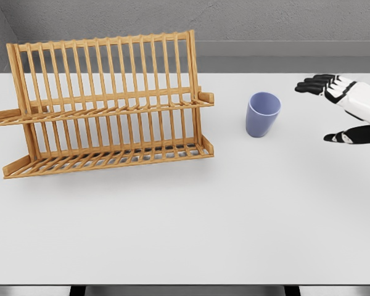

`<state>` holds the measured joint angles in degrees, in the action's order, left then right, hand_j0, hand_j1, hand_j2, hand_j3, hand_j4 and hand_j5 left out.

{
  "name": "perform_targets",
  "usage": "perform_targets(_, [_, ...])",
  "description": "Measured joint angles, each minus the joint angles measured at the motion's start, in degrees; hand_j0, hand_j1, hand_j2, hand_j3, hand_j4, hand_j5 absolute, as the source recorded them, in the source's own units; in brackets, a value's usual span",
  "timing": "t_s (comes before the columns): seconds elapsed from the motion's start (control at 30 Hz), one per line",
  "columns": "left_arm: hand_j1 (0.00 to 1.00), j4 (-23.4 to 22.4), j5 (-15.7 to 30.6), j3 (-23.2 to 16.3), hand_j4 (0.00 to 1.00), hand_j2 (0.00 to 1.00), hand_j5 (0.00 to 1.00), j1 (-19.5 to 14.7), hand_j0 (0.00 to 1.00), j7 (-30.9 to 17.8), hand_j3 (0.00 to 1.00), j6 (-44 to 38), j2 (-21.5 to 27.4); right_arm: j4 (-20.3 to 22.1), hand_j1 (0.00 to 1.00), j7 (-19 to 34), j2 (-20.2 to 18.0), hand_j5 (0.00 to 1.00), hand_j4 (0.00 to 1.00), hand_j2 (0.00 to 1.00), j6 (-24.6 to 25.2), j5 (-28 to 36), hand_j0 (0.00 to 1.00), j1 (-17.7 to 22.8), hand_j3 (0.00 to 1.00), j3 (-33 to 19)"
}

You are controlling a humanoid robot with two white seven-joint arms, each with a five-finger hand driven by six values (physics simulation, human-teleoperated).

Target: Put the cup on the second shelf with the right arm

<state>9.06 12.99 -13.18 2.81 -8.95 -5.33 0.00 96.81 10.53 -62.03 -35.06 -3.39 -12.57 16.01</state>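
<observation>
Reaching with fingers spread and holding nothing, the right hand [345, 108] risks toppling the upright blue cup [263, 114] just to its left, short of the wooden rack [105, 105] farther left.

The dish rack [108, 105] looks like light wood — warm honey-coloured slats with a smooth, slightly satin finish. To the right of the dish rack, the cup [262, 114] looks like smooth matt plastic in pale lavender-blue, without sharp highlights. The table [191, 228] under the dish rack is a plain white, even, matt surface. Further right of the dish rack, the right robot hand [344, 108] shows glossy white hard shells and black fingers [314, 83] — smooth, plastic-like.
</observation>
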Motion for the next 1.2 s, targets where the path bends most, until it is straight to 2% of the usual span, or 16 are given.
perform_targets(0.2, [1.0, 0.0, 0.0, 0.0, 1.0, 1.0, 1.0, 0.0, 1.0, 0.0, 1.0, 0.0, 0.0, -0.5, 1.0, 0.2, 0.3, 1.0, 1.0, 1.0, 0.0, 0.3, 1.0, -1.5, 1.0, 0.2])
perform_targets(0.23, [1.0, 0.0, 0.0, 0.0, 1.0, 1.0, 1.0, 0.0, 1.0, 0.0, 1.0, 0.0, 0.0, -0.6, 1.0, 2.9, 0.4, 1.0, 1.0, 1.0, -0.1, -0.4, 1.0, -3.8, 1.0, 0.2])
perform_targets(0.3, [1.0, 0.0, 0.0, 0.0, 1.0, 1.0, 1.0, 0.0, 1.0, 0.0, 1.0, 0.0, 0.0, -0.6, 1.0, 12.7, 0.5, 1.0, 1.0, 1.0, -0.1, -0.7, 1.0, -11.7, 1.0, 0.1])
perform_targets(0.4, [1.0, 0.0, 0.0, 0.0, 1.0, 1.0, 1.0, 0.0, 1.0, 0.0, 1.0, 0.0, 0.0, -1.9, 1.0, 20.1, 2.0, 1.0, 1.0, 1.0, 0.0, -0.5, 1.0, -18.2, 1.0, 0.8])
perform_targets(0.47, [1.0, 0.0, 0.0, 0.0, 1.0, 1.0, 1.0, 0.0, 1.0, 0.0, 1.0, 0.0, 0.0, -5.0, 1.0, 22.3, 4.1, 1.0, 1.0, 1.0, 0.0, -0.7, 1.0, -24.2, 1.0, 4.4])
perform_targets(0.53, [1.0, 0.0, 0.0, 0.0, 1.0, 1.0, 1.0, 0.0, 1.0, 0.0, 1.0, 0.0, 0.0, -8.2, 1.0, 23.3, 6.1, 1.0, 1.0, 1.0, 0.0, -0.9, 1.0, -27.9, 1.0, 9.4])
perform_targets(0.6, [1.0, 0.0, 0.0, 0.0, 1.0, 1.0, 1.0, 0.0, 1.0, 0.0, 1.0, 0.0, 0.0, -10.9, 1.0, 23.9, 7.6, 1.0, 1.0, 1.0, 0.0, -1.1, 1.0, -29.9, 1.0, 13.0])
perform_targets(0.67, [1.0, 0.0, 0.0, 0.0, 1.0, 1.0, 1.0, 0.0, 1.0, 0.0, 1.0, 0.0, 0.0, -14.9, 1.0, 24.2, 9.6, 1.0, 1.0, 1.0, 0.0, -1.1, 1.0, -34.9, 1.0, 17.8])
perform_targets(0.73, [1.0, 0.0, 0.0, 0.0, 1.0, 1.0, 1.0, 0.0, 1.0, 0.0, 1.0, 0.0, 0.0, -19.4, 1.0, 24.3, 11.7, 1.0, 1.0, 1.0, -0.1, -1.3, 1.0, -36.0, 1.0, 21.8])
perform_targets(0.8, [1.0, 0.0, 0.0, 0.0, 1.0, 1.0, 1.0, 0.0, 1.0, 0.0, 1.0, 0.0, 0.0, -22.3, 1.0, 24.4, 13.4, 1.0, 1.0, 1.0, -0.1, -1.3, 1.0, -39.2, 1.0, 25.8])
perform_targets(0.87, [1.0, 0.0, 0.0, 0.0, 1.0, 1.0, 1.0, 0.0, 1.0, 0.0, 1.0, 0.0, 0.0, -24.7, 1.0, 24.4, 14.6, 1.0, 1.0, 1.0, -0.1, -1.4, 1.0, -40.4, 1.0, 28.7])
perform_targets(1.07, [1.0, 0.0, 0.0, 0.0, 1.0, 1.0, 1.0, 0.0, 1.0, 0.0, 1.0, 0.0, 0.0, -28.4, 1.0, 24.5, 17.1, 1.0, 1.0, 1.0, -0.1, -1.4, 1.0, -43.5, 1.0, 32.0])
perform_targets(1.2, [1.0, 0.0, 0.0, 0.0, 1.0, 1.0, 1.0, 0.0, 1.0, 0.0, 1.0, 0.0, 0.0, -33.0, 1.0, 24.5, 19.6, 1.0, 1.0, 1.0, -0.1, -1.5, 1.0, -45.1, 1.0, 34.9])
